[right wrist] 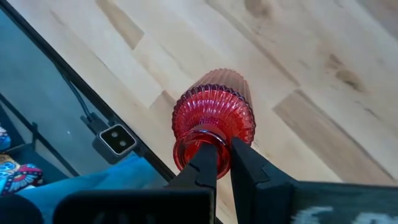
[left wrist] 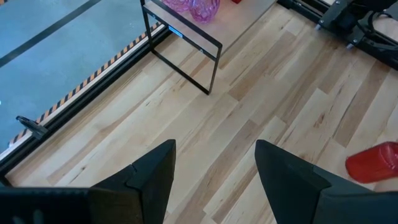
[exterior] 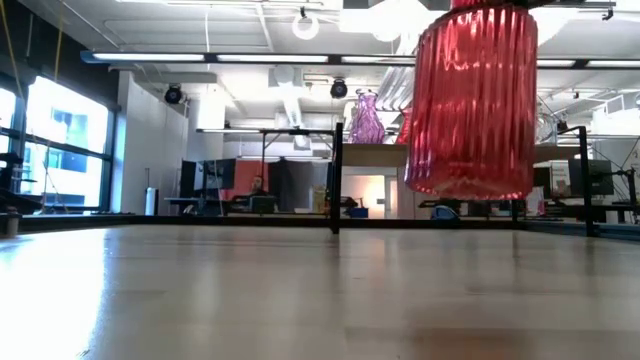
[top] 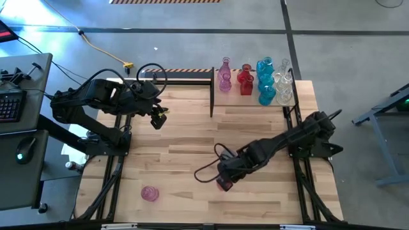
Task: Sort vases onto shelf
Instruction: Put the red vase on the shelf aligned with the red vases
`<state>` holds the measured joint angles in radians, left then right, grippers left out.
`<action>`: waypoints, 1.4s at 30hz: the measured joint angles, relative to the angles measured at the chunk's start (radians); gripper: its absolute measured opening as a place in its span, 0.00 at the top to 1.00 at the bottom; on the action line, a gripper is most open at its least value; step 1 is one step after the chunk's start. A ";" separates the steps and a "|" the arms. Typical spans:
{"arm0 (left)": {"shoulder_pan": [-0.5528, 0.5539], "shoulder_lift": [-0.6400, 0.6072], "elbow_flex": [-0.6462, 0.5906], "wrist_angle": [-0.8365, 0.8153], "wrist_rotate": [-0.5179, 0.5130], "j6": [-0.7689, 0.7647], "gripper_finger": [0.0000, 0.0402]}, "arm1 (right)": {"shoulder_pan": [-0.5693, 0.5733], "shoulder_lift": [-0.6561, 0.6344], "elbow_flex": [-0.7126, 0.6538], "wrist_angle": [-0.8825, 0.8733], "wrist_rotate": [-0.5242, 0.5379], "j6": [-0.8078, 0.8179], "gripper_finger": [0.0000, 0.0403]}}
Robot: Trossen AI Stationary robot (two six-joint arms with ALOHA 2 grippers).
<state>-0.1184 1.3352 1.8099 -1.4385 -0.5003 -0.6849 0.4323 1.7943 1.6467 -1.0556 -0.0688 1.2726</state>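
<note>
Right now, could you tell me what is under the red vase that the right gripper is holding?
Only bare tabletop: the red vase hangs clear of it in the right gripper, pinched at its neck. Its underside cannot be seen.

The shelf [top: 252, 102] sits at the far right part of the table [top: 192, 140]. Vases [top: 255, 80] stand two deep on the shelf, close together.

One vase [top: 149, 193] lies alone on the table near the front left corner, far from the shelf.

The right gripper [top: 223, 181] is over the front middle of the table. It holds a ribbed vase [right wrist: 214, 118] by the neck, up off the table.

The left gripper [top: 157, 120] hangs over the back left part of the table, to the left of the shelf, well apart from the right gripper.
</note>
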 joint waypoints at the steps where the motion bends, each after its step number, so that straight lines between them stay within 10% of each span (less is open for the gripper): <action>1: 0.000 0.000 0.000 0.000 0.000 -0.001 0.47 | -0.006 -0.002 0.008 -0.018 -0.003 -0.013 1.00; 42: 0.000 0.000 0.000 0.000 0.000 0.000 0.47 | -0.608 -0.285 0.099 -0.450 -0.020 -0.585 1.00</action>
<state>-0.1184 1.3351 1.8099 -1.4386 -0.5003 -0.6847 -0.1761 1.5089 1.7461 -1.5058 -0.0886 0.6877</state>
